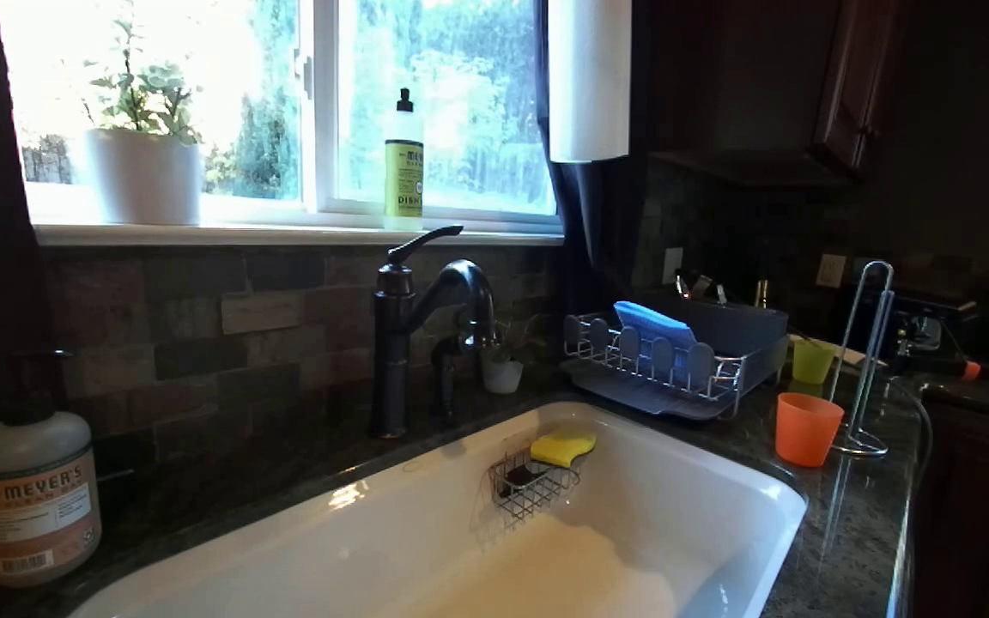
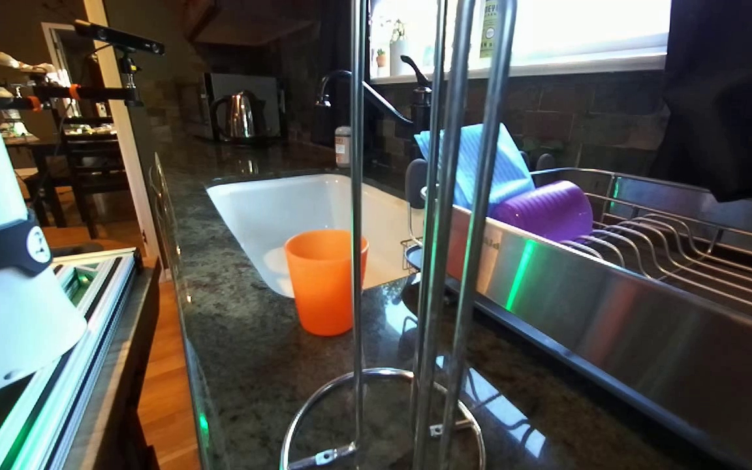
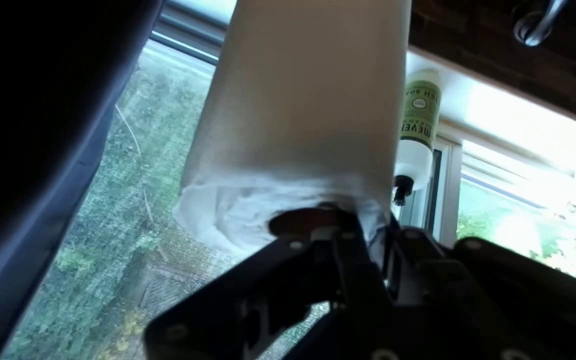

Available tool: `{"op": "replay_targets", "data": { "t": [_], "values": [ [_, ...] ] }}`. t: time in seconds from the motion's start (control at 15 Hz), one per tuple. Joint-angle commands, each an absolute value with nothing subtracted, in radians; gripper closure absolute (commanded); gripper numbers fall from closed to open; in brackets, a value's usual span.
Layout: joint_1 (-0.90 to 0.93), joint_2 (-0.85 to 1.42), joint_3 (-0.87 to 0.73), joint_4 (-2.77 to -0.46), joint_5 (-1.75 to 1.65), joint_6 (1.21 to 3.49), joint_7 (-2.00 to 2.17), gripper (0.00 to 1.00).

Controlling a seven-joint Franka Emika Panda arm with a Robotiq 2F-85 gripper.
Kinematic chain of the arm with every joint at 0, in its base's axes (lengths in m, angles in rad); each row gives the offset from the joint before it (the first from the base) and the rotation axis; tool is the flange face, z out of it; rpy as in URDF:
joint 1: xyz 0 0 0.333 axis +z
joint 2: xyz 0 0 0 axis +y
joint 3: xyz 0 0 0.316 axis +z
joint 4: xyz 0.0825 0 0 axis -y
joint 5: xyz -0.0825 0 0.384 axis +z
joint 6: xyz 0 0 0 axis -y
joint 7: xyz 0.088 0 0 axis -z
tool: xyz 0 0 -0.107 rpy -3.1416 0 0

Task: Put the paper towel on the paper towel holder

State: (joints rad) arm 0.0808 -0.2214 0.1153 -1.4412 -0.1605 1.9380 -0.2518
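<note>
Paper towel [image 1: 589,81]: upper end cut off by top edge in an exterior view. Paper towel holder [image 2: 440,248]: top and near base cropped in an exterior view. Gripper [image 3: 371,234], wrist view: fingertips dark, blurred (exact contact unclear).

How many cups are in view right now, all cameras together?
3: an orange cup on the counter near the paper towel holder, a purple cup lying in the dish rack, and a green cup near the rack's end. Others may be hidden.
</note>
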Motion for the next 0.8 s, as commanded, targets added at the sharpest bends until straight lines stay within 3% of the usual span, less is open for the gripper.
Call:
{"op": "replay_targets", "data": {
  "t": [0.0,0.33,0.73],
  "values": [
    [0.069,-0.440,0.102,-1.689,-0.170,1.941,-0.204,0.97],
    [0.029,-0.676,0.060,-1.917,-0.200,1.886,-0.127,0.97],
    [-0.063,-0.777,0.040,-1.920,-0.316,1.688,-0.072,0.97]
  ]
}}
